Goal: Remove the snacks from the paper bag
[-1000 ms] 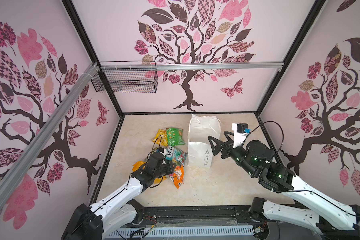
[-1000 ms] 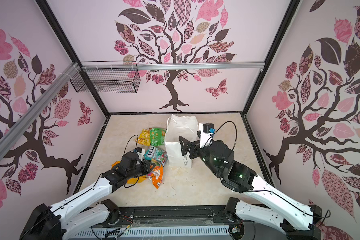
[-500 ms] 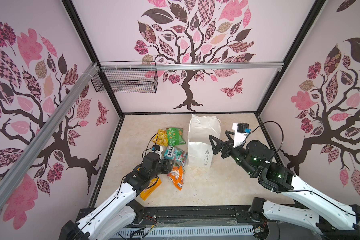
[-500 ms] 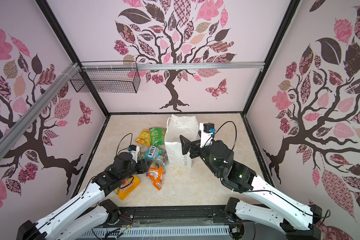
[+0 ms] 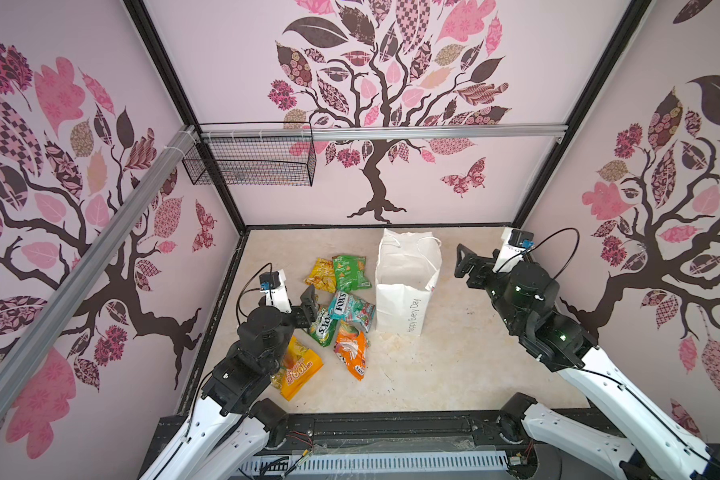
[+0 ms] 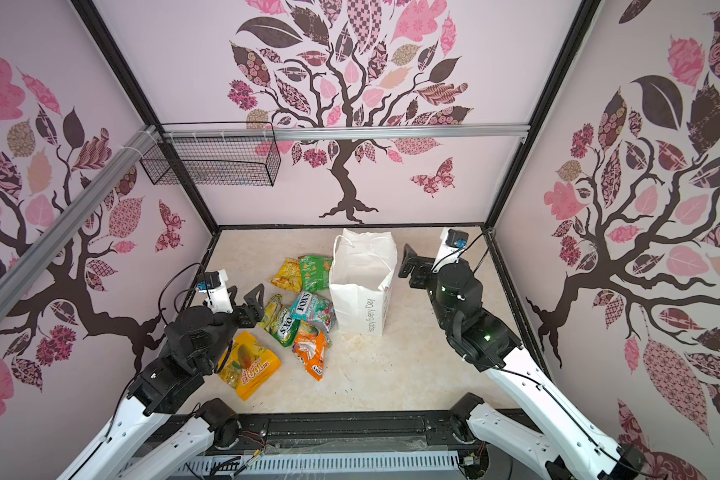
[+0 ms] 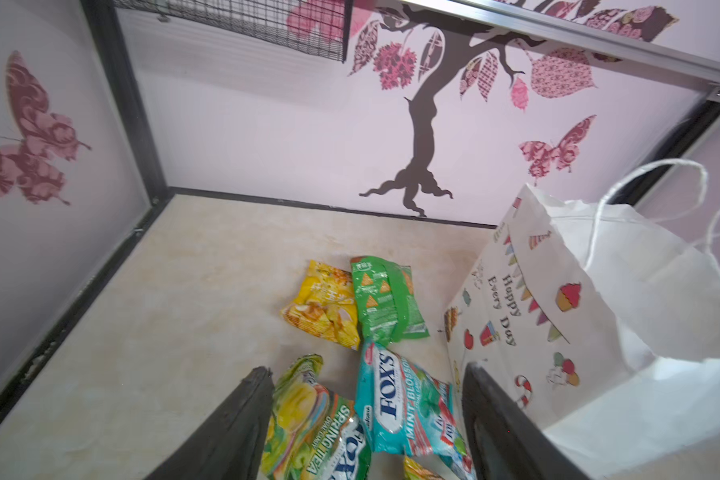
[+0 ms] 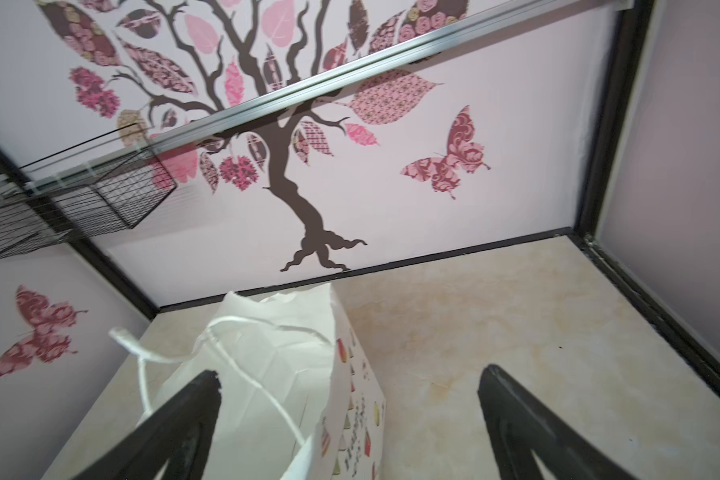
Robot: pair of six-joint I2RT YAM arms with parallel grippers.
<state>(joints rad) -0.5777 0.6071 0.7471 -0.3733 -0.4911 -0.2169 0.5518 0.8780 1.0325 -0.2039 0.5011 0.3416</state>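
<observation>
Left gripper [image 7: 366,369] tilts down over the snacks [image 5: 352,307] left of the paper bag [image 5: 406,299], jaws wide, empty; right gripper [image 8: 350,371] hangs right of it, likewise spread, empty.

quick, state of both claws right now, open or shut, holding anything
Left claw: open, holding nothing.
Right claw: open, holding nothing.

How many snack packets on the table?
6, all left of the paper bag: yellow packet and green packet at the back; teal FOX'S packet and green-yellow FOX'S packet mid; orange packet and large yellow-orange packet in front. Bag may hide more.
</observation>
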